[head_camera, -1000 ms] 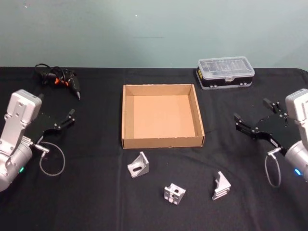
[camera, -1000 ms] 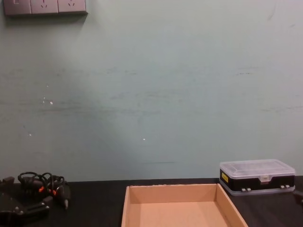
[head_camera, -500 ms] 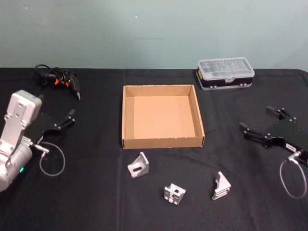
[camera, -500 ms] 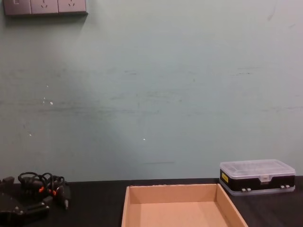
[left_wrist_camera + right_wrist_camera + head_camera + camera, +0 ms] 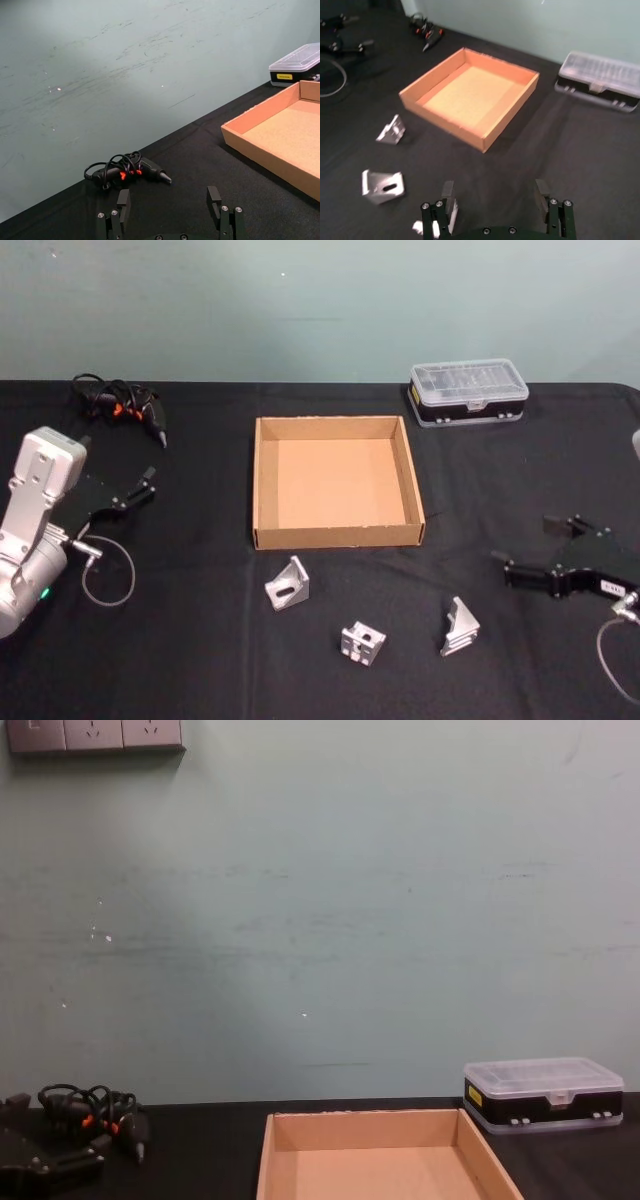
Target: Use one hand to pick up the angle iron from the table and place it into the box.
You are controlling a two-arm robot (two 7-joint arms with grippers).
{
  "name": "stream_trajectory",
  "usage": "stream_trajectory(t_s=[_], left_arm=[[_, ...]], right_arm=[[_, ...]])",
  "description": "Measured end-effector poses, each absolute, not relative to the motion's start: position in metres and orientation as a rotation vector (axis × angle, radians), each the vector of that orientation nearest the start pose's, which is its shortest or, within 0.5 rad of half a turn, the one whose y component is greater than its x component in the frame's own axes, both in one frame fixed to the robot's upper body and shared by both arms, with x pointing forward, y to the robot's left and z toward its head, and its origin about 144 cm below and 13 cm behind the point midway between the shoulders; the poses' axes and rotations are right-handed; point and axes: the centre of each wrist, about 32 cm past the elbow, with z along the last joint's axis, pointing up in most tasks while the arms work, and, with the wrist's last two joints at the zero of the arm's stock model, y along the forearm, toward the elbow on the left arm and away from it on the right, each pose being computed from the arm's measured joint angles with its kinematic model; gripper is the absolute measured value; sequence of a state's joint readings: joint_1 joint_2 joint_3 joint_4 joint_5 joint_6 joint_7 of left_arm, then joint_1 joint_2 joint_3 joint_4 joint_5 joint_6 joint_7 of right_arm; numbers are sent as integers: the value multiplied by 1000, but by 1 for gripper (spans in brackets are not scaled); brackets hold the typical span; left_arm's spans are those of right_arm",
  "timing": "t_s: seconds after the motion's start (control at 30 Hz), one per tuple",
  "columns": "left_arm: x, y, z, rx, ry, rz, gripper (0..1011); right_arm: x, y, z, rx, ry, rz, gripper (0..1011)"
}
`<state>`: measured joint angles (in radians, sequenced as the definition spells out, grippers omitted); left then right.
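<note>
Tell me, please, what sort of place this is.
Probably a robotics lab or test bench: a black table against a bare wall with sockets, metal angle irons laid out before a cardboard box, and a plastic parts case.

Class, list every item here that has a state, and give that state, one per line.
box: empty
left angle iron: outside box, ungrasped
middle angle iron: outside box, ungrasped
right angle iron: outside box, ungrasped
parts case: lid shut
left end effector: open, empty
right end effector: open, empty
</note>
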<state>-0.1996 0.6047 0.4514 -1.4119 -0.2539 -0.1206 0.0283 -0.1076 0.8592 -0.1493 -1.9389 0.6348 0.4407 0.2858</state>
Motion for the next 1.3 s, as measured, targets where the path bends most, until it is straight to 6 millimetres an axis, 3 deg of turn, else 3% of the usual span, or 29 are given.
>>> stream_trajectory(t_s=[0.43,1.3], left_arm=[[489,310,1140,304,-285,1248,1000],[489,310,1140,304,-285,1248,1000]], right_arm=[[412,-318,1254,-561,292,-913,1004],[423,-279,1234,-601,374,-920,1004]])
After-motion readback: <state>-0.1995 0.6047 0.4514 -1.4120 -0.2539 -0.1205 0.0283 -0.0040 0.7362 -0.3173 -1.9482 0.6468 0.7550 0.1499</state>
